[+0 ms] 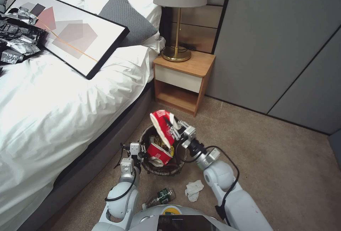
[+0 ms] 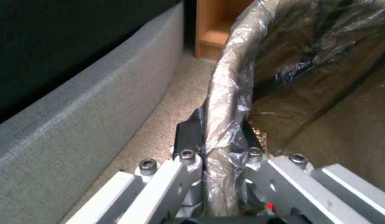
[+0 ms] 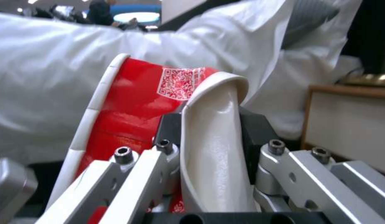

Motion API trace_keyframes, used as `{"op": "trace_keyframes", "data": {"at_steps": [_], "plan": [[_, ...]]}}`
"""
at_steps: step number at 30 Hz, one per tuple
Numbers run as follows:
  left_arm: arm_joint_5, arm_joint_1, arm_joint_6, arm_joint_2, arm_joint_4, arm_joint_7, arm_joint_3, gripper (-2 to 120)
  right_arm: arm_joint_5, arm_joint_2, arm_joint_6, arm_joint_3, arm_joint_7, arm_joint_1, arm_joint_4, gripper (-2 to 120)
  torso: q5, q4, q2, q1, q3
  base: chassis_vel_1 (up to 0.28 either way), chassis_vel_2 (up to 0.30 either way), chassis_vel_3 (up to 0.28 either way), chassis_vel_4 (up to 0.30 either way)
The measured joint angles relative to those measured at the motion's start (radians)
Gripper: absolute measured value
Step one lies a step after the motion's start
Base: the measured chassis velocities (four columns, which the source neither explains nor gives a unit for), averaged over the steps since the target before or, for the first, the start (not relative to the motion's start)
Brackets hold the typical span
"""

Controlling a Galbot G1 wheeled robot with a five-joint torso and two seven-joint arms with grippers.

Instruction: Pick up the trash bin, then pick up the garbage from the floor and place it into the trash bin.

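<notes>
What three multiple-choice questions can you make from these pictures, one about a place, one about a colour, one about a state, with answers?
1. Where does the tissue lie?
A. On the bed
B. On the carpet by the right arm
C. In the bin

2. What colour is the cup in the right gripper?
A. Red and white
B. Blue
C. Green

3. What is the left gripper doing?
A. Hanging open
B. Clamping the bin rim
C. Holding the bottle

Answers: 1 B, it lies on the carpet. 2 A, red outside, white inside. 3 B, its fingers pinch the lined rim.
</notes>
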Motion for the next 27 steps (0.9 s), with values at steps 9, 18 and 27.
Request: {"op": "trace_keyframes", "data": {"at_steps": [9, 18, 27], "plan": [[0.002, 0.000, 0.001, -0.003, -0.002, 0.000, 0.007, 5, -0.041, 0.020, 0.018, -0.032, 0.010, 0.018, -0.114, 21, 0.0000, -0.0001, 0.000, 0.000, 0.000, 0.000, 0.000, 0.000, 0.000], [0.002, -0.002, 0.001, -0.003, -0.001, 0.001, 0.009, 5, -0.072, 0.028, 0.027, -0.030, 0.031, 0.032, -0.206, 22, 0.0001, -0.0001, 0.000, 0.000, 0.000, 0.000, 0.000, 0.000, 0.000], [0.001, -0.003, 0.001, -0.004, -0.001, 0.001, 0.009, 5, -0.083, 0.032, 0.042, -0.024, 0.032, 0.029, -0.232, 53, 0.0001, -0.0001, 0.000, 0.000, 0.000, 0.000, 0.000, 0.000, 0.000]]}}
